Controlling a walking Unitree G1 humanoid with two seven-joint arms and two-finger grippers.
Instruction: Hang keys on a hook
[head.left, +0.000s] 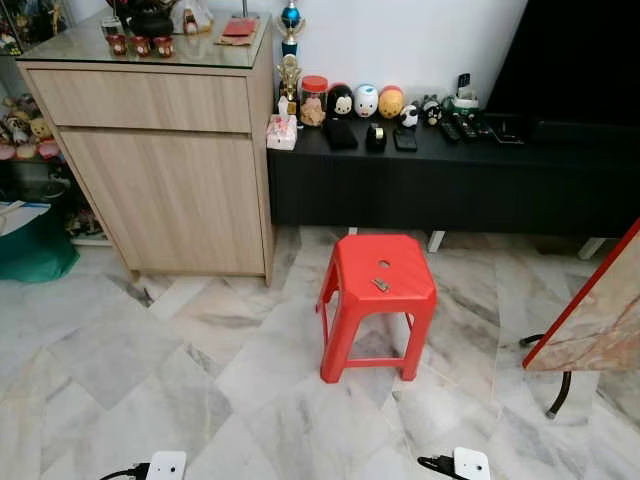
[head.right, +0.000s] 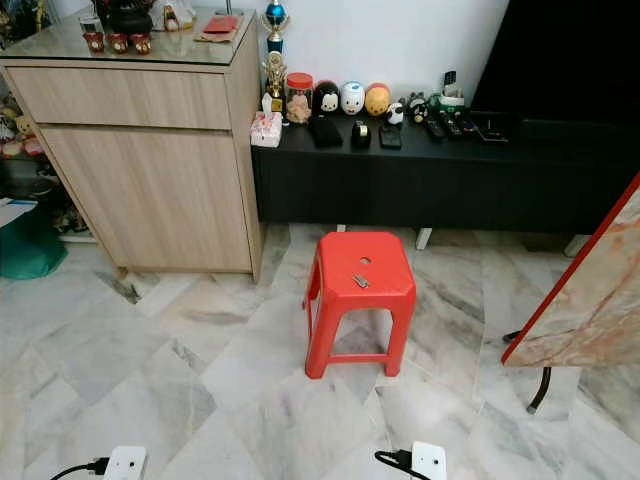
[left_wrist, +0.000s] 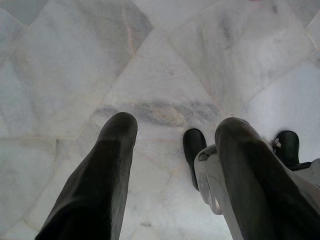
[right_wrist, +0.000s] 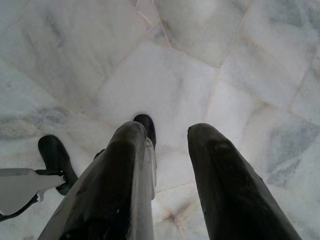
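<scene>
A small set of keys (head.left: 381, 285) lies on top of a red plastic stool (head.left: 378, 300) that stands on the marble floor ahead of me. Both arms hang idle at my sides. My left gripper (left_wrist: 175, 131) points down at the floor, open, nothing between its fingers (left_wrist: 107, 170). My right gripper (right_wrist: 167, 132) also hangs over the floor, open and empty. I cannot make out a hook.
A light wooden cabinet (head.left: 170, 160) stands at the back left. A long black low unit (head.left: 450, 175) with small figurines runs along the wall behind the stool. A tilted red-edged marble-pattern table (head.left: 600, 310) leans in from the right. My feet (left_wrist: 194, 150) show under the grippers.
</scene>
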